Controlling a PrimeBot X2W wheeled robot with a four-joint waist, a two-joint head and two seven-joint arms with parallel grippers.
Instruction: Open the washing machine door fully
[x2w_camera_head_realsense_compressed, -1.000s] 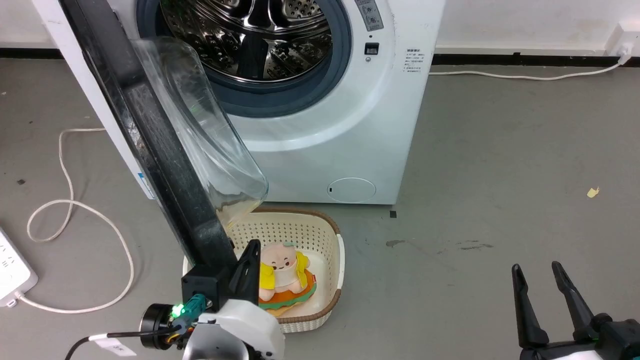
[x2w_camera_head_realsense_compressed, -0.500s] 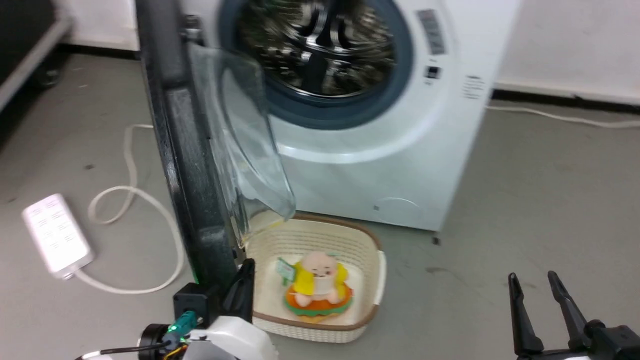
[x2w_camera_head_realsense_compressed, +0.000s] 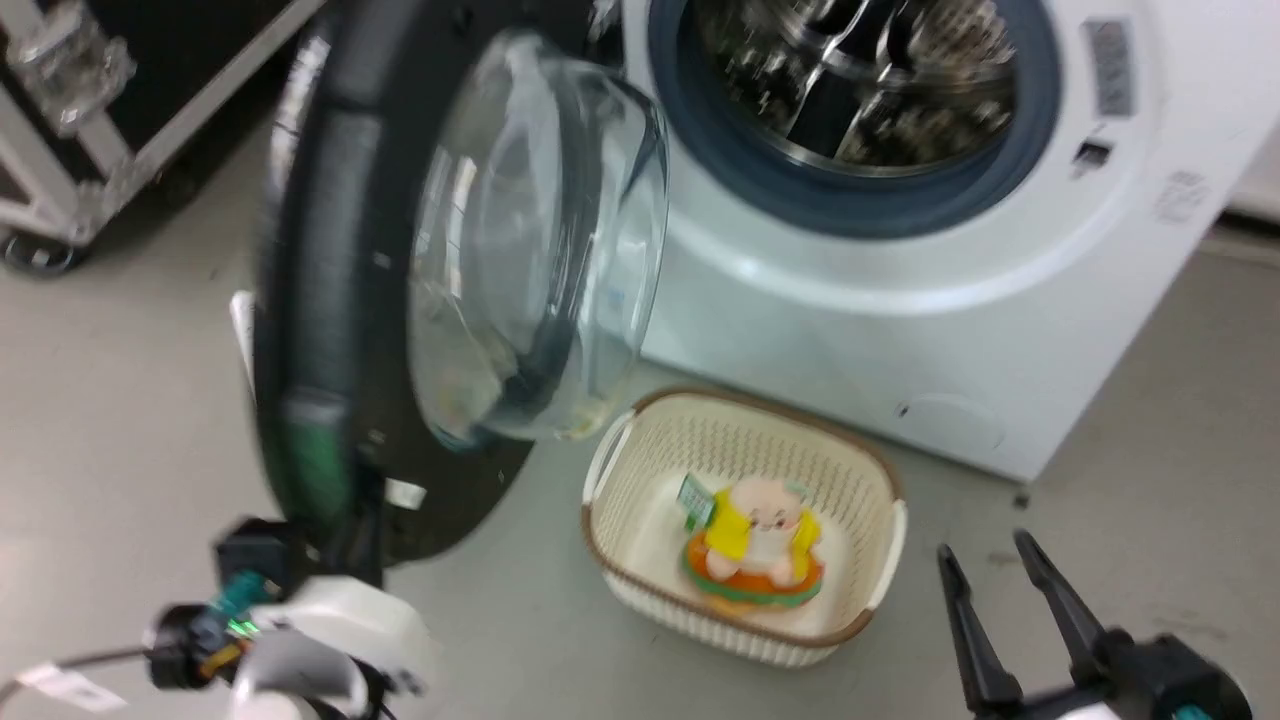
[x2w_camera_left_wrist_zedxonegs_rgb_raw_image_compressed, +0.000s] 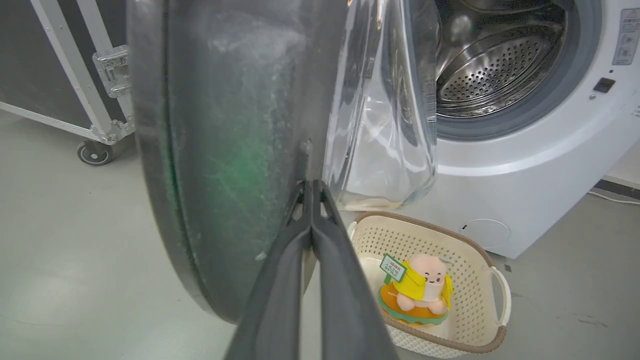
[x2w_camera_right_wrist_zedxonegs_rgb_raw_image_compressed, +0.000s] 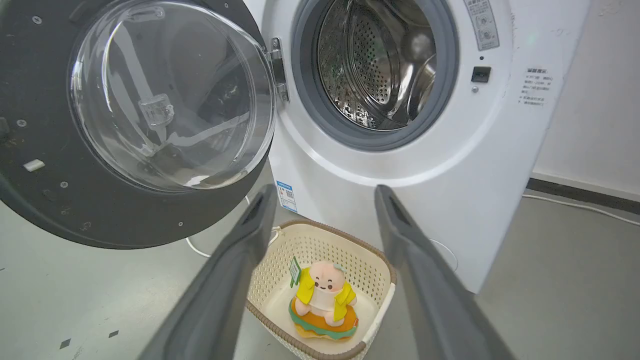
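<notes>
Floor (x2w_camera_head_realsense_compressed: 120, 400) in front of the washing machine (x2w_camera_head_realsense_compressed: 900, 340) carries a cream basket (x2w_camera_head_realsense_compressed: 760, 445) with a brown rim, and a plush toy (x2w_camera_head_realsense_compressed: 757, 545) in a yellow jacket sits in it. The basket stands near the machine front, just right of the lower edge of the washing machine door (x2w_camera_head_realsense_compressed: 320, 330) and apart from it. To the far left, behind the door, stands a black flight case (x2w_camera_left_wrist_zedxonegs_rgb_raw_image_compressed: 50, 65) with metal edges and a wheel. A white cable (x2w_camera_right_wrist_zedxonegs_rgb_raw_image_compressed: 575, 205) lies along the wall at the right.

The door stands swung out to the left of the machine on its hinge, and its glass bowl faces right. The steel drum (x2w_camera_head_realsense_compressed: 880, 80) is uncovered.

The left hand (x2w_camera_left_wrist_zedxonegs_rgb_raw_image_compressed: 311, 200) has its fingers pressed together, the tips against the dark inner face of the door, just beside the bowl. I cannot tell whether they pinch anything. The right hand (x2w_camera_head_realsense_compressed: 983, 550) has its fingers wide apart, holds nothing, and hangs at the near right over the floor.
</notes>
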